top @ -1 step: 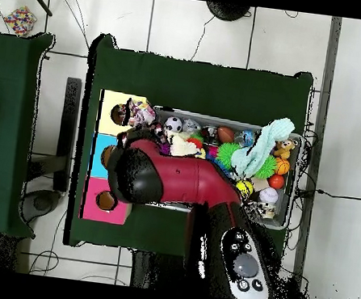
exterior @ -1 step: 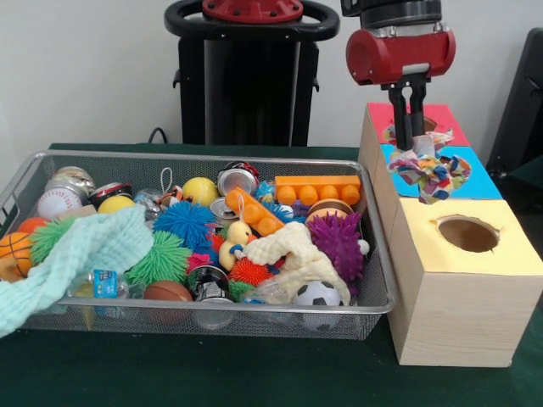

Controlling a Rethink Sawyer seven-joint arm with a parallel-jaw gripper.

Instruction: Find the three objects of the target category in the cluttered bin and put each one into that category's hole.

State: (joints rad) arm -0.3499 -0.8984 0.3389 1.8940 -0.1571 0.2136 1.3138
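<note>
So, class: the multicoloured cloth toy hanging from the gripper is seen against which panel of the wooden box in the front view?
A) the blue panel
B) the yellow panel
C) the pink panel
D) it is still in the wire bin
A: in the front view the multicoloured cloth toy hangs from the fingers, seen against the blue panel, directly below the gripper, between the pink panel and the yellow panel.

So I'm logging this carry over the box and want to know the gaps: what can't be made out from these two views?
- Blue hole: front view, hidden behind the multicoloured cloth toy; overhead, mostly under the arm.
- Gripper: front view shows the fingers close together holding the toy; exact grip unclear. Overhead, the arm hides it.
- Pink hole: front view, partly behind the fingers.
- Bin bottom layer: buried under toys and the green towel.
</note>
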